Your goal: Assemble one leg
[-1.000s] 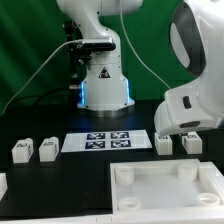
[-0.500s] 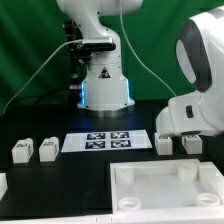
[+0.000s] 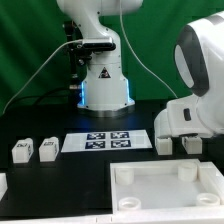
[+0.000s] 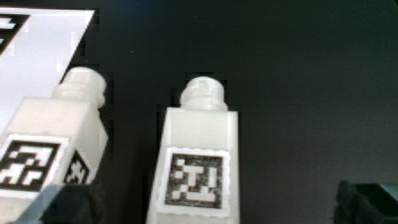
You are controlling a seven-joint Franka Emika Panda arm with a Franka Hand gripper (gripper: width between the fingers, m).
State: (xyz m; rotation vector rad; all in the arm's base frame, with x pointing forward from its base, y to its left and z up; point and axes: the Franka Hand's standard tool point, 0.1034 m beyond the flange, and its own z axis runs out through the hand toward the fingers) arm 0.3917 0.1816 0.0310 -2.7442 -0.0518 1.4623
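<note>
Resting small white plastic leg block (image 4: 199, 150): on black table (image 3: 60, 175), near its edge at the exterior view's right, just beside a twin block (image 4: 63, 135).
Claw (image 4: 210, 205): spread wide above this leg block.

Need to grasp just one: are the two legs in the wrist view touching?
Apart. The wrist view shows bare black table between one leg and the other leg.
</note>
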